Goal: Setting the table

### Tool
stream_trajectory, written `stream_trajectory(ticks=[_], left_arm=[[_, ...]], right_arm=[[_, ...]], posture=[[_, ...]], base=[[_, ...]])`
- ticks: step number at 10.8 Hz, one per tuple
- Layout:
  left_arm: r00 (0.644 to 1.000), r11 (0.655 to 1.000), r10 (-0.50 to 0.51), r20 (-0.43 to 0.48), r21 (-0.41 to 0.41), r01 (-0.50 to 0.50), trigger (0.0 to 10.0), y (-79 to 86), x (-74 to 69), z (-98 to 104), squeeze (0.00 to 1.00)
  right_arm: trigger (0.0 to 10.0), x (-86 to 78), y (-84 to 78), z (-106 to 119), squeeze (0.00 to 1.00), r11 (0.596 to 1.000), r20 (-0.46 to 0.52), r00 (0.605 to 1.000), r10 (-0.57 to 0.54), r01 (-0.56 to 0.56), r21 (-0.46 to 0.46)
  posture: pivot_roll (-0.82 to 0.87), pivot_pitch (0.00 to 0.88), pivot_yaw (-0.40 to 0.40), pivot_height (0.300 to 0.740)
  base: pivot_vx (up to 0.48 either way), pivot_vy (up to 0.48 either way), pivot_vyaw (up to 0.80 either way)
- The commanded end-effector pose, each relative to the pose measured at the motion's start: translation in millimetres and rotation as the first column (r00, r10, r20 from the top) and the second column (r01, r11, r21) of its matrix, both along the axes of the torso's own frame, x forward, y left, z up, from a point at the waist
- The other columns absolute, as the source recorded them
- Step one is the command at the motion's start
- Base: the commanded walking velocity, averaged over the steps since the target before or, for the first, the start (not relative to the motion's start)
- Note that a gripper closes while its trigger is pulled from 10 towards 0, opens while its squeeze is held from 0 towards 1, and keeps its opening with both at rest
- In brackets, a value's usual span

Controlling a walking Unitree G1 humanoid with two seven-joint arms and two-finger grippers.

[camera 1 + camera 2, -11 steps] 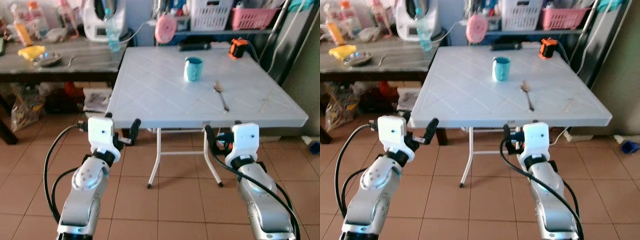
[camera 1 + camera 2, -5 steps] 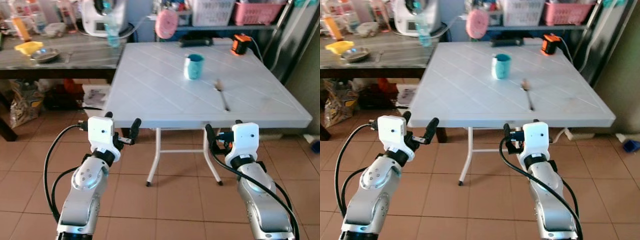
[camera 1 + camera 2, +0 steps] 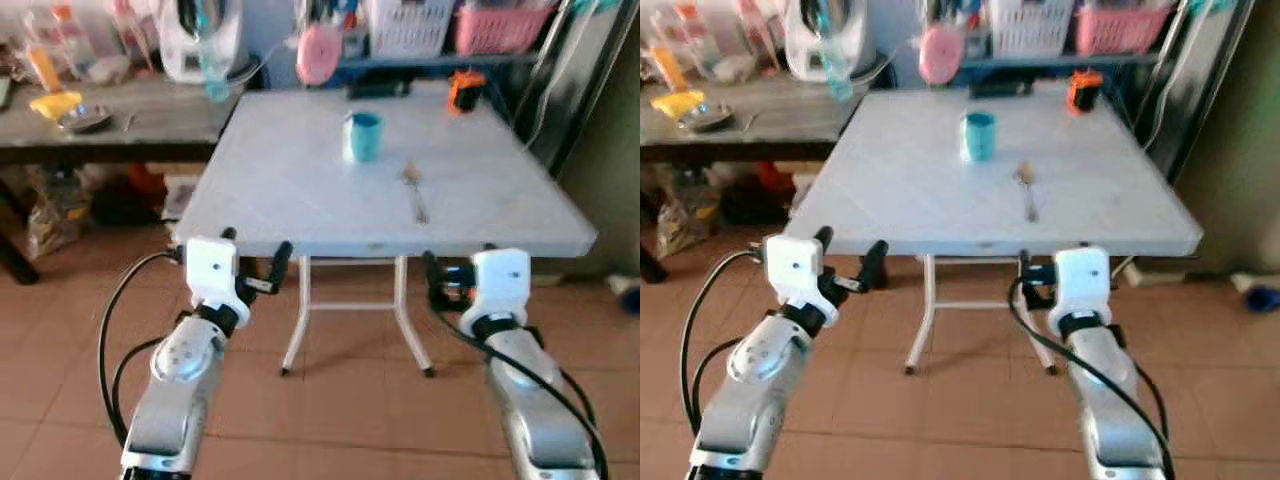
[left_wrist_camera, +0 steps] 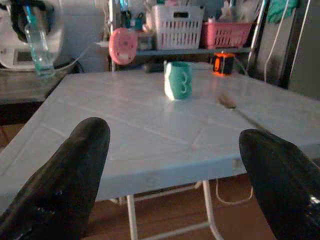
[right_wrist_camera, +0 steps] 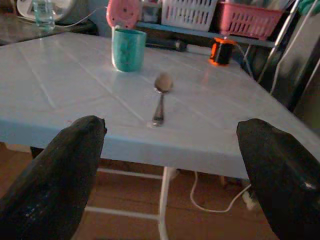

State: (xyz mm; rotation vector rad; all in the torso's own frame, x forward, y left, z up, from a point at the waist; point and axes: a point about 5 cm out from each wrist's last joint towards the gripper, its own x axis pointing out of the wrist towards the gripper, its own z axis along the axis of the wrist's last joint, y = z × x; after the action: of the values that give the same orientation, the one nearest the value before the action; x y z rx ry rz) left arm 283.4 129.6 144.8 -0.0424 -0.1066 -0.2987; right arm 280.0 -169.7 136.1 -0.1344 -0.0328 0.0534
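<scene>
A white folding table point(image 3: 300, 190) stands in front of me. On it, toward the far side, is a teal cup point(image 3: 362, 136). A metal spoon point(image 3: 412, 192) lies right of the cup, nearer the front edge. My left gripper point(image 3: 255, 262) is held open in front of the table's front edge, left of the legs, with nothing in it. Open too and holding nothing, my right gripper point(image 3: 458, 272) sits higher than the tabletop, in front of the front right part of the edge. The left wrist view looks over the tabletop at the cup point(image 4: 178, 80). In the right wrist view, the spoon point(image 5: 160, 100) lies straight ahead between the fingers point(image 5: 55, 175).
An orange device point(image 3: 462, 90) sits at the table's far right corner. A grey side table point(image 3: 110, 110) at the left carries a metal bowl, a yellow dish and bottles. Behind the table are shelves with white and pink baskets point(image 3: 490, 25). Tiled floor point(image 3: 340, 420) lies underfoot.
The whole picture has shifted and blurred a little, so the camera moved. Both grippers stay open but have moved and turned a little. The cup and spoon lie as before.
</scene>
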Motion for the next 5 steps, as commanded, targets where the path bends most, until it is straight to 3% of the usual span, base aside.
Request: stream_trajectory(ticks=[1, 5], left_arm=[[1.000, 1.000, 0.022, -0.003, 0.004, -0.022, 10.0, 7.1, 0.6, 0.2, 0.00], [1.000, 1.000, 0.020, -0.008, 0.005, -0.020, 10.0, 11.0, 0.3, -0.6, 0.00]], right_arm=[[10.0, 1.4, 5.8, 7.1, 0.16, 1.000, 0.030, 1.000, 0.011, -0.011, 0.011], [10.0, 1.5, 6.1, 7.6, 0.16, 1.000, 0.034, 0.999, 0.007, -0.007, 0.012]], posture=[[0.02, 0.013, 0.041, 0.740], [0.02, 0.013, 0.039, 0.740]], base=[[0.000, 0.000, 0.00], [0.000, 0.000, 0.00]])
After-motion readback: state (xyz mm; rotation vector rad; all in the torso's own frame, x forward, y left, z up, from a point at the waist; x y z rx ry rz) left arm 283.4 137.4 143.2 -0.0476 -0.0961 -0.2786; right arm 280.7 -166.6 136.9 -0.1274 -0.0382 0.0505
